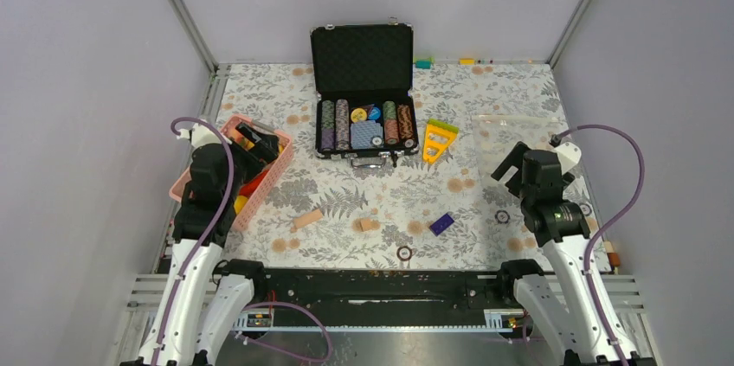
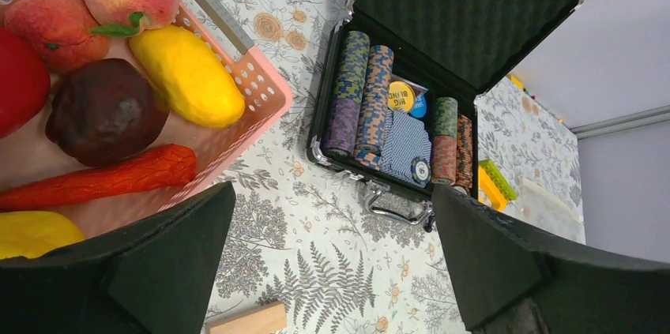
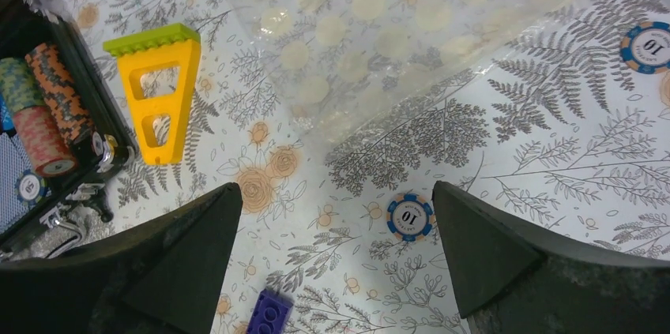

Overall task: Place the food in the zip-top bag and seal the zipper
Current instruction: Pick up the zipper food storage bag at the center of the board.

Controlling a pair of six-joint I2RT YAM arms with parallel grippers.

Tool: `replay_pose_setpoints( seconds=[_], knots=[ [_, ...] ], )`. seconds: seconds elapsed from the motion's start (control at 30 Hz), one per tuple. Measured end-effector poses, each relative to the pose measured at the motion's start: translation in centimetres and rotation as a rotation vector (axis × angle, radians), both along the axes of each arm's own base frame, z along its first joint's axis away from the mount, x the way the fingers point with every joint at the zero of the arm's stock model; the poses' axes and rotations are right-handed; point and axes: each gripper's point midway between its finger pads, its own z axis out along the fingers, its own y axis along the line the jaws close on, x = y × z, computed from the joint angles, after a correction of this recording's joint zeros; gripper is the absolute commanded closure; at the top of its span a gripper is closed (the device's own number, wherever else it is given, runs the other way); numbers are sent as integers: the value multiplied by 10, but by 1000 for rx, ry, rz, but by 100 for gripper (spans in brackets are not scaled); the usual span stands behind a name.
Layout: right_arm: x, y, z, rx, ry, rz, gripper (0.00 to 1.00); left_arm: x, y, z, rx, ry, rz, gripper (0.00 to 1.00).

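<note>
Grey-lilac walls on three sides, metal rails in the corners, floral fern print across the tabletop (image 1: 346,197).

One pink basket (image 1: 268,184) at left in the top view, holding the food (image 2: 186,73). Seven pieces counted from the left wrist: two peaches, two yellow, one red, one dark maroon, one long orange-red.

One zip-top bag (image 1: 511,137), clear with pale dots, lying flat at right, well apart from the basket; zipper not made out.

One open black case (image 1: 362,59) at upper centre, four rows of chips inside. Three loose chips (image 1: 404,253), two tan wooden blocks (image 1: 307,220), one purple brick (image 1: 441,224), one yellow triangular piece (image 1: 437,141) with a green edge.

Left jaws spread wide, gripping nothing, over the basket's far end. Right jaws equally wide, gripping nothing, over the tabletop just below the bag.
</note>
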Motion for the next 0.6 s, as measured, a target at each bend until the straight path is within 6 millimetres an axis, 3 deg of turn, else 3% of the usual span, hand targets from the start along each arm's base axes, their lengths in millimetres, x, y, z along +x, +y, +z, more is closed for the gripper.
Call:
replay_pose_setpoints(
  seconds=[0.43,0.6],
  knots=[
    [21,17,-1,5,12,117,2,2,-1,-14,27,35,-22,1],
    [45,24,3,12,71,138,2,3,-2,-19,33,38,-28,1]
  ],
)
